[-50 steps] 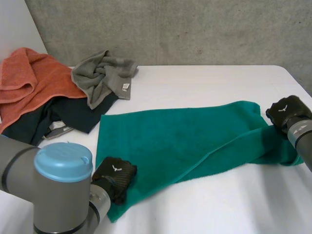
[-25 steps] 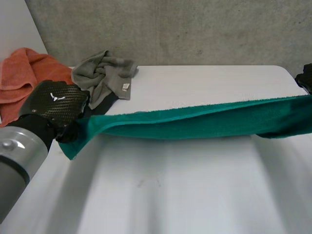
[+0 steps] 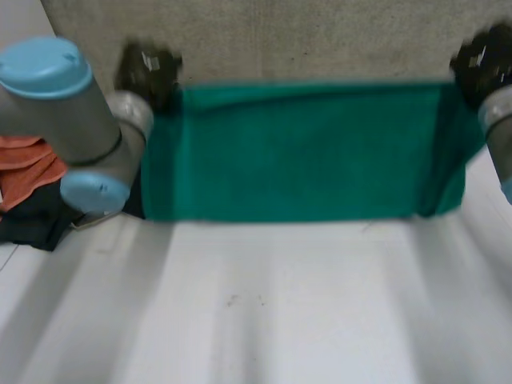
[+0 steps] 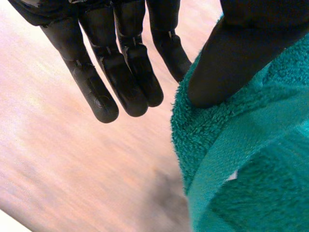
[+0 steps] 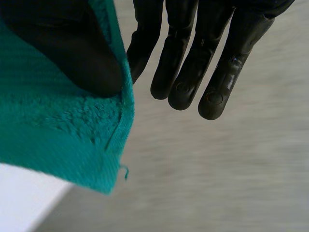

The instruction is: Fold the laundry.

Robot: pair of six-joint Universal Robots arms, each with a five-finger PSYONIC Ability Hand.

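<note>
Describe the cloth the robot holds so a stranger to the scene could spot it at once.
Above the white table, between the two arms, a green towel hangs spread flat. The left hand and right hand each pinch a top corner. The orange towel beside it lies unheld.

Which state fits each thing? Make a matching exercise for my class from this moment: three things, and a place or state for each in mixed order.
Things:
1 green towel
2 orange cloth
3 left hand

States:
a pinching a towel corner
b lying at the edge of the table
c held up, spread wide

Pairs: 1-c, 2-b, 3-a.
</note>
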